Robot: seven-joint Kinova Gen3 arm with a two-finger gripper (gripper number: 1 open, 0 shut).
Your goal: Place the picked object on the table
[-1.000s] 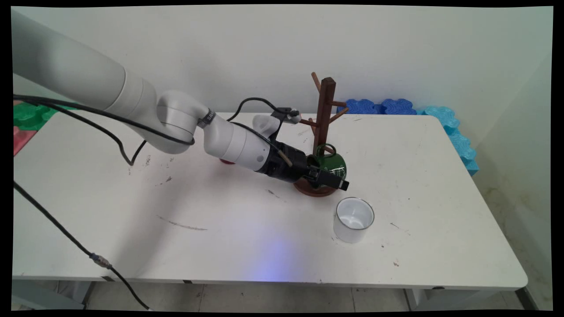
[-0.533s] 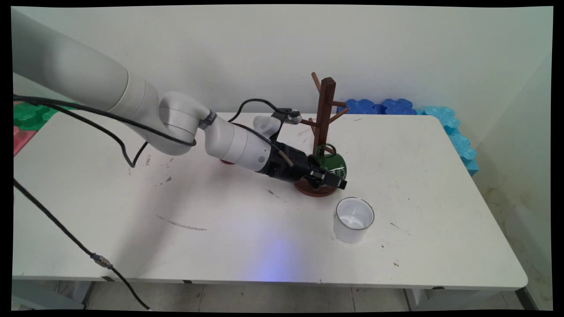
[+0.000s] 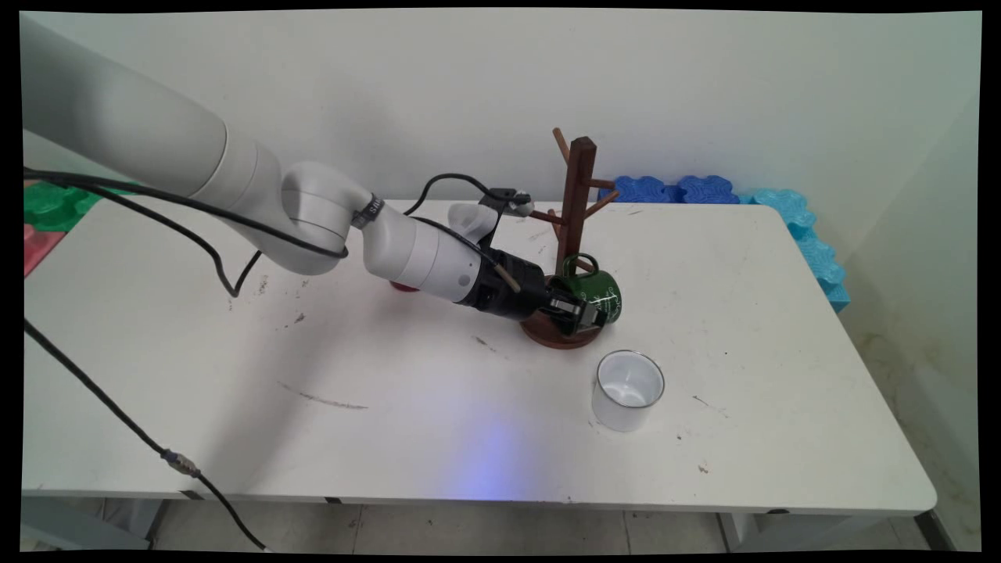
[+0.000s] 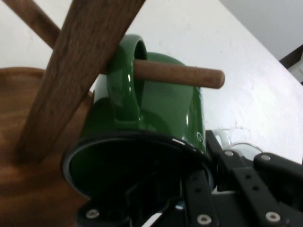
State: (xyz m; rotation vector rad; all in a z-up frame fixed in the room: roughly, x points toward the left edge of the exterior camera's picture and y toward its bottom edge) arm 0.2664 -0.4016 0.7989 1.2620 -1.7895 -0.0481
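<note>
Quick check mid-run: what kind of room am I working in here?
Probably a robotics lab or test room, not a kitchen: a bare, scuffed white table against a plain wall, blue foam blocks along its far edge, and a lone wooden mug tree.

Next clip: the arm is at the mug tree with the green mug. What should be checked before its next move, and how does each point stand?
1. Handle of the green mug over the peg: ok, the peg passes through it.
2. Mug tree upright: ok.
3. Gripper let go of the mug: cannot tell.
4. Mug clear of the tree's base: cannot tell.
5. White cup apart from the gripper: ok.
</note>
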